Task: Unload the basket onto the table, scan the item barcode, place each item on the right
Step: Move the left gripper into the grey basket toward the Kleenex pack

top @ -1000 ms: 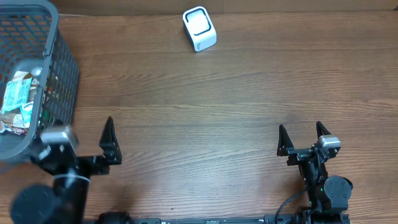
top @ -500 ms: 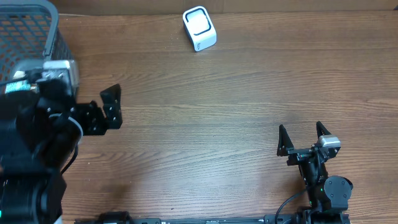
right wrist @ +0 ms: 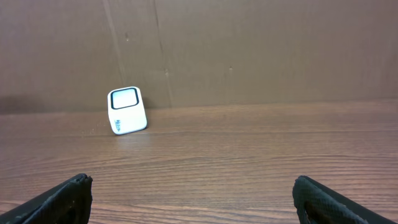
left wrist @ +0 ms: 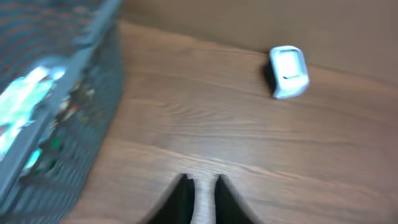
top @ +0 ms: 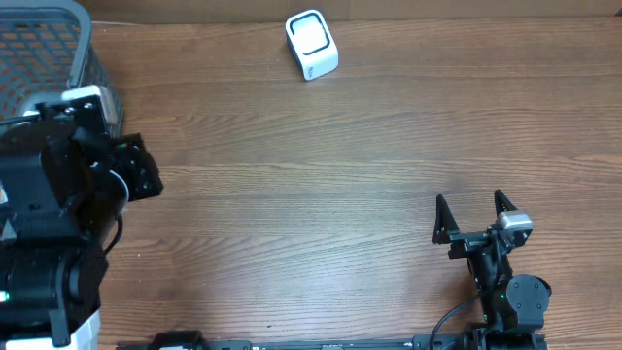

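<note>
The white barcode scanner [top: 311, 45] stands at the back of the wooden table, also seen from the left wrist [left wrist: 288, 71] and the right wrist [right wrist: 127, 111]. Blurred teal-and-white packaged items [left wrist: 25, 99] lie inside the grey mesh basket [left wrist: 74, 130] at the left. My left gripper [top: 146, 173] hovers beside the basket's right wall; its fingers stand almost together with only a thin slit and nothing between them [left wrist: 202, 182]. My right gripper [top: 475, 209] rests near the front right, wide open and empty [right wrist: 193, 186].
The basket [top: 58, 24] fills the back left corner, and the left arm covers most of it from above. A brown wall runs behind the table's far edge.
The left arm has swung back from the front edge to the basket's side. Its fingers have come together from wide open. The right arm has not moved.
</note>
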Available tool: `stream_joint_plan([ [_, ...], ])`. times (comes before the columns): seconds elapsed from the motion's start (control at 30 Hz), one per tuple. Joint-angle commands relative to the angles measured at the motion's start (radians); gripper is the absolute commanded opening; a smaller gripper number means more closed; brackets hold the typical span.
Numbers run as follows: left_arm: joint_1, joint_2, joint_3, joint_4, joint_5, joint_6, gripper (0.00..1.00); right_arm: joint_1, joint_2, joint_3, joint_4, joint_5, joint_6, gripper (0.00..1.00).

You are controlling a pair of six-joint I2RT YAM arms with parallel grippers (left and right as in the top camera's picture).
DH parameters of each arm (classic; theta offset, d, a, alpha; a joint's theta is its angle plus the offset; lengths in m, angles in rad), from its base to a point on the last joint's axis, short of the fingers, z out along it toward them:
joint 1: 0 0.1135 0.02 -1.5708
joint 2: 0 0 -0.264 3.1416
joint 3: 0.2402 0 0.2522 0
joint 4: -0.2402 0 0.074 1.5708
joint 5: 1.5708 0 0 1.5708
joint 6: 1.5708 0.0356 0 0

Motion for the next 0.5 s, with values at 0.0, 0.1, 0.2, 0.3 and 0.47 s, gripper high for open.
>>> stream_joint_plan([
  [0.0, 0.017, 0.029, 0.021, -0.002, -0.147, -0.059, 0.29, -0.005, -0.009, -0.011, 0.003, 0.003, 0.001, 1.00],
  [0.1, 0.057, 0.056, 0.021, 0.001, -0.165, -0.057, 0.43, -0.005, -0.009, -0.011, 0.003, 0.003, 0.000, 1.00],
  [0.2, 0.125, 0.082, 0.021, 0.004, -0.165, -0.043, 0.63, -0.005, -0.009, -0.011, 0.003, 0.003, 0.001, 1.00],
  [0.3, 0.240, 0.105, 0.022, 0.006, -0.152, -0.027, 0.71, -0.005, -0.009, -0.011, 0.003, 0.003, 0.001, 1.00],
  [0.47, 0.409, 0.113, 0.029, 0.021, -0.040, 0.049, 0.79, -0.005, -0.009, -0.011, 0.003, 0.003, 0.001, 1.00],
])
